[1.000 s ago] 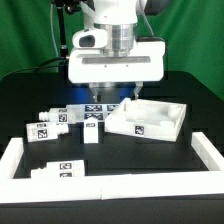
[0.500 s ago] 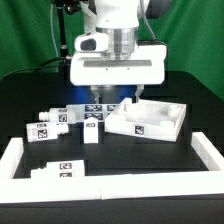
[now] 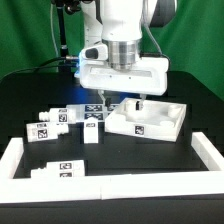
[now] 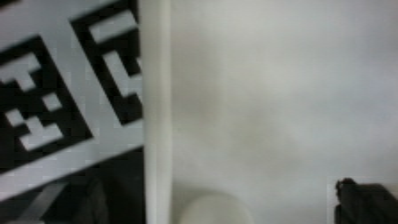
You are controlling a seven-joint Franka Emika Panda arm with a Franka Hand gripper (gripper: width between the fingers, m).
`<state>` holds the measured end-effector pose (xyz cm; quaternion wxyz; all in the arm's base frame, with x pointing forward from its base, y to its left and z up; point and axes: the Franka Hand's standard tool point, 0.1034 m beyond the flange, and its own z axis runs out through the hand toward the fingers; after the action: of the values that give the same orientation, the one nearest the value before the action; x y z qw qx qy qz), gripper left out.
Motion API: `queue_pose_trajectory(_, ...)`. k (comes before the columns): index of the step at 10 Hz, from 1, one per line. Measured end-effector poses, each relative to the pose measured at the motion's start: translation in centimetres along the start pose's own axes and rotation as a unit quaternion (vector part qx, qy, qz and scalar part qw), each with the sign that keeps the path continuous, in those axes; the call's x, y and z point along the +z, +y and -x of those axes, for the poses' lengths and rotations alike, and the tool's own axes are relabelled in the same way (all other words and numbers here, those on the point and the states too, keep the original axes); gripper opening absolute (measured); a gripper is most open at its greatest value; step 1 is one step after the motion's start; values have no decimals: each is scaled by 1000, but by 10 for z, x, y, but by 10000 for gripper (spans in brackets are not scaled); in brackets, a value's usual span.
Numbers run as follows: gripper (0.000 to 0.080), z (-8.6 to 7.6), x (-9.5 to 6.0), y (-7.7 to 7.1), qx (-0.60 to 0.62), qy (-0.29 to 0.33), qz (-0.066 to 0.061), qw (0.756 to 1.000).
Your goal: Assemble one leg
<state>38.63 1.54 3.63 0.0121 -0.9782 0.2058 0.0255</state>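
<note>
The white square tray-like panel (image 3: 150, 120) lies on the black table at the exterior view's right. Several small white tagged legs lie to its left: one (image 3: 45, 128), another (image 3: 60, 115), one (image 3: 92, 131) close to the panel, and one (image 3: 58, 172) near the front rail. My gripper (image 3: 121, 103) hangs over the panel's back left corner, open and empty, with its dark fingers (image 3: 138, 103) apart. The wrist view shows the panel's white surface (image 4: 267, 100) very close, a tag (image 4: 63, 85) beside it and two dark fingertips (image 4: 365, 200).
A white U-shaped rail (image 3: 20, 160) fences the table's front and both sides. The legs crowd the space left of the panel.
The hand has turned about its axis, come a little lower and shifted slightly toward the exterior view's right. Its fingers now show apart over the panel's corner. The parts have not moved.
</note>
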Motion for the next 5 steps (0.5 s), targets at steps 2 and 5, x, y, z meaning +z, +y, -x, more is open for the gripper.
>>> queue_pose_trajectory(2,649,0,0,0,-2,0,0,1000)
queue_pose_trajectory(5,649,19,14,15,33,-10,3,999)
